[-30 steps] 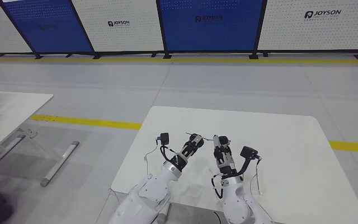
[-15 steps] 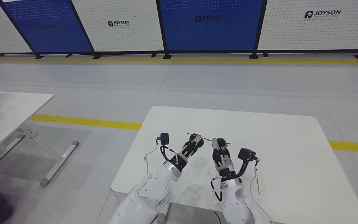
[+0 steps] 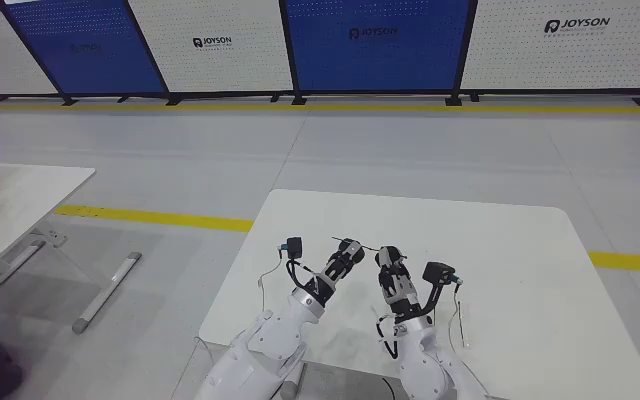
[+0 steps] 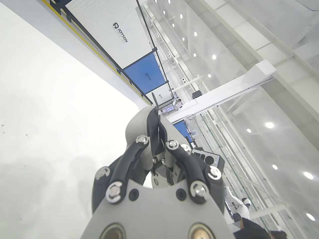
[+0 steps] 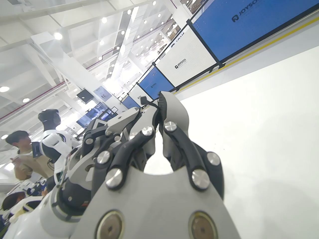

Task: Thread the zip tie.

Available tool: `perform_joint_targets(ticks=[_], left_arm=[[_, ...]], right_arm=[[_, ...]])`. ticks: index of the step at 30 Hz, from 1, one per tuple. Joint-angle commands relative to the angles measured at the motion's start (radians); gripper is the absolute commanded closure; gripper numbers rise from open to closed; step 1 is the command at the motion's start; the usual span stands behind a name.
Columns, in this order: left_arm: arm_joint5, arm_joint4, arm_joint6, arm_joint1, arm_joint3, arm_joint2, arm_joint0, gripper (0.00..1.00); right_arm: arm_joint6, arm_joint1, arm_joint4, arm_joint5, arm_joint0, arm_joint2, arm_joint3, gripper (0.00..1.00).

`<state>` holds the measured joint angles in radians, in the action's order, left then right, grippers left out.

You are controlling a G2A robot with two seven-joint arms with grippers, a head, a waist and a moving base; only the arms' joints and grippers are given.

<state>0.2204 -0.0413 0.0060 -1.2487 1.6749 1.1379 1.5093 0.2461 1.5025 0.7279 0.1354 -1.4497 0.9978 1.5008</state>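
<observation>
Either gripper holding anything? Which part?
Both pinch the zip tie: left gripper near one strap end, right gripper on the strap near its head.

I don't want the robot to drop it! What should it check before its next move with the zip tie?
1. Grip of left tool on zip tie: ok, shut, with a thin black end poking out.
2. Grip of right tool on the tie: ok, shut.
3. Both tools above the white table: ok.
4. Tip lined up with the hole in the head: cannot tell, too small.
5. Tie already threaded: cannot tell.
</observation>
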Motion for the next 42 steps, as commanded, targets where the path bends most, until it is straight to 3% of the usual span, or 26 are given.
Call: perform_joint_targets(ticks=[1, 10, 20, 27, 42], left_arm=[[0.0, 0.0, 0.0, 0.0, 0.0, 0.0, 0.0, 1.0], [0.0, 0.0, 0.0, 0.0, 0.0, 0.0, 0.0, 1.0], [0.0, 0.0, 0.0, 0.0, 0.0, 0.0, 0.0, 1.0], [0.0, 0.0, 0.0, 0.0, 0.0, 0.0, 0.0, 1.0], [0.0, 0.0, 0.0, 0.0, 0.0, 0.0, 0.0, 1.0]], right_arm=[[-0.01, 0.0, 0.001, 0.005, 0.005, 0.0, -0.002, 1.0], [-0.089, -0.002, -0.011, 0.061, 0.039, -0.001, -0.04, 1.0], [-0.127, 0.001, -0.06, 0.061, 0.055, 0.0, -0.05, 1.0], [-0.045, 0.001, -0.001, 0.013, 0.033, 0.001, -0.026, 1.0], [-0.016, 0.002, 0.069, -0.048, 0.004, -0.01, 0.015, 1.0]])
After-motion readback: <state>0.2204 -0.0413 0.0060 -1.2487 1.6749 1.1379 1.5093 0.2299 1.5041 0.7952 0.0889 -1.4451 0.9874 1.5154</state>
